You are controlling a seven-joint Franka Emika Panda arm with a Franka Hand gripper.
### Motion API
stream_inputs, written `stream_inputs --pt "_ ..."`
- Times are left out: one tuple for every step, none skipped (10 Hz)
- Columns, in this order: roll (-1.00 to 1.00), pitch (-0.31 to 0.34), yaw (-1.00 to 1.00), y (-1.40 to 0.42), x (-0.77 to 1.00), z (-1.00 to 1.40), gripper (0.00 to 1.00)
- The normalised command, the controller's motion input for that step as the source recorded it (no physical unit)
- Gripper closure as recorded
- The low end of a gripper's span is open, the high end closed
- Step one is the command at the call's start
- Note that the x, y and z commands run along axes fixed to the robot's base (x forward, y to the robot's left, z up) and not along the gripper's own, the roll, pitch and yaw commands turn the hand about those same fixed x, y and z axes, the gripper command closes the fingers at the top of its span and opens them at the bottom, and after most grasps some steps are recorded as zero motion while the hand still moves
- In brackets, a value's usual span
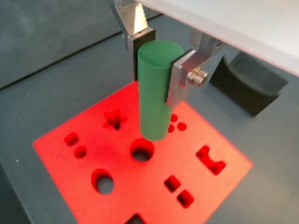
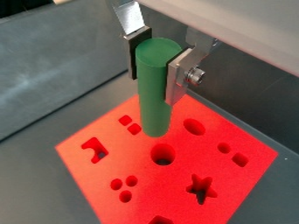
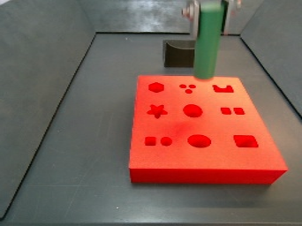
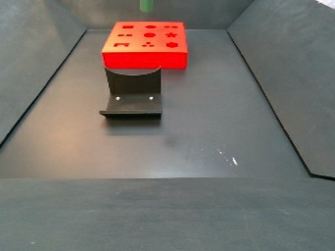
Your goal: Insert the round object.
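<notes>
My gripper [image 1: 162,59] is shut on the round object, a long green cylinder peg [image 1: 155,96], and holds it upright. It also shows in a wrist view [image 2: 156,92], between the silver fingers [image 2: 140,48]. The peg's lower end hangs above the red block [image 1: 105,188], close over its round hole [image 1: 142,153], which also shows in a wrist view [image 2: 163,156]. In a side view the peg [image 3: 207,40] hangs over the far part of the red block [image 3: 207,163], behind its middle round hole [image 3: 192,110]. The gripper [image 3: 210,9] sits at the frame's upper edge.
The red block [image 4: 147,47] has several other cut-outs: star, hexagon, squares, small dots. The dark fixture [image 4: 132,98] stands on the floor beside the block and also shows in a side view [image 3: 179,53]. Grey walls [image 3: 59,106] enclose the floor.
</notes>
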Motion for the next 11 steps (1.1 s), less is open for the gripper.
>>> stream_inputs --pt "0.18 0.373 0.0 -0.22 0.77 -0.39 1.0" --pt "0.1 0.46 0.0 -0.13 0.69 -0.19 1.0" --pt "0.04 0.4 -0.02 -0.04 0.66 -0.03 1.0" --pt "0.02 0.0 0.0 -0.03 0.0 0.0 1.0" --pt "0.15 0.0 0.0 -0.17 0.12 -0.11 1.0" --pt "0.24 0.029 0.0 -0.26 0.2 -0.19 1.0" --pt "0.38 0.046 0.0 -0.29 0.17 -0.25 1.0" --pt "0.5 0.09 0.0 -0.29 0.15 -0.21 1.0" --pt "0.5 0.087 -0.01 -0.2 0.1 -0.1 1.0" --pt "0.5 0.136 -0.08 -0.12 0.03 -0.05 1.0" --pt "0.1 0.044 -0.31 0.1 -0.16 -0.21 1.0"
